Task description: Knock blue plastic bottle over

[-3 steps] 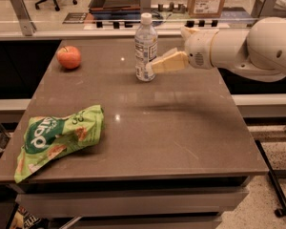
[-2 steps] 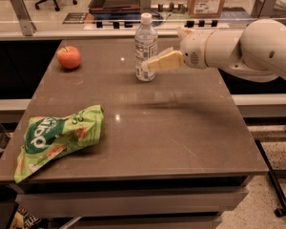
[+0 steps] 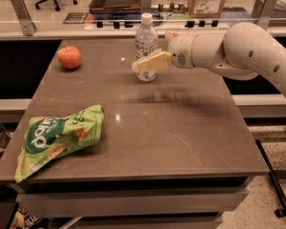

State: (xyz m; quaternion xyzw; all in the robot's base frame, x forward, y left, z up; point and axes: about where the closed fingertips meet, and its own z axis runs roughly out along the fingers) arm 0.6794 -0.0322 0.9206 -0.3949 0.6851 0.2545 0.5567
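Gripper (image 3: 139, 66), open, sat low at the bottle (image 3: 146, 36), upper centre; pushing there might slide, not topple, it

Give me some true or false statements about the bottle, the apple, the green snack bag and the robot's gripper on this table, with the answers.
1. The blue plastic bottle is standing upright. True.
2. The apple sits to the picture's right of the bottle. False: it sits to the picture's left, near the far corner of the table.
3. The gripper is level with the bottle's lower half, reaching in from the picture's right. True.
4. The green snack bag lies touching the bottle. False: it lies apart, at the table's near left corner.
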